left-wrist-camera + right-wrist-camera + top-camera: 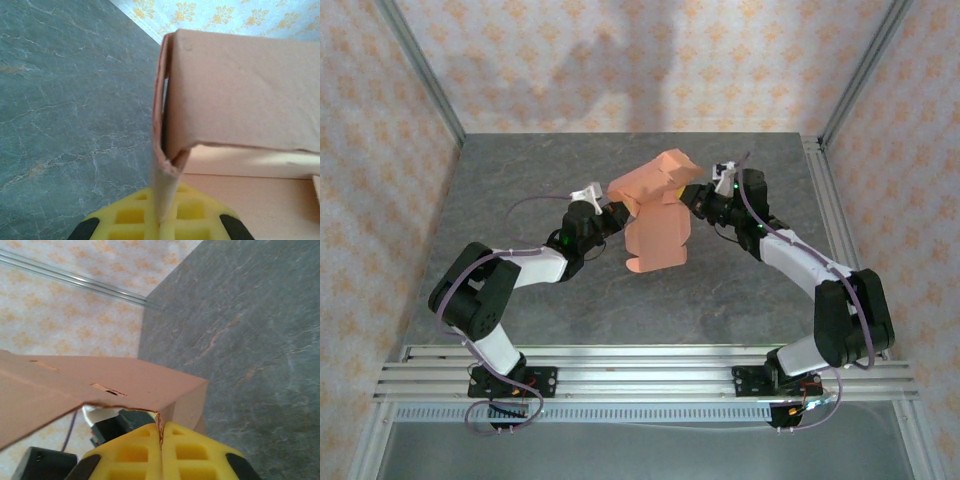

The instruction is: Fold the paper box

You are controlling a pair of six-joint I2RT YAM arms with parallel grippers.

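Note:
The paper box (655, 215) is salmon-orange card, partly folded, held up in the air over the middle of the table between both arms. My left gripper (613, 216) is shut on its left edge; in the left wrist view the yellow fingers (130, 220) pinch a doubled flap of the paper box (240, 95). My right gripper (695, 196) is shut on the upper right corner; in the right wrist view the card edge of the paper box (125, 380) runs down between the closed yellow fingers (195, 455). A slot shows in the top panel.
The grey marbled table (520, 170) lies below, with patterned walls on three sides and metal corner posts (420, 70). An aluminium rail (640, 370) with both arm bases runs along the near edge.

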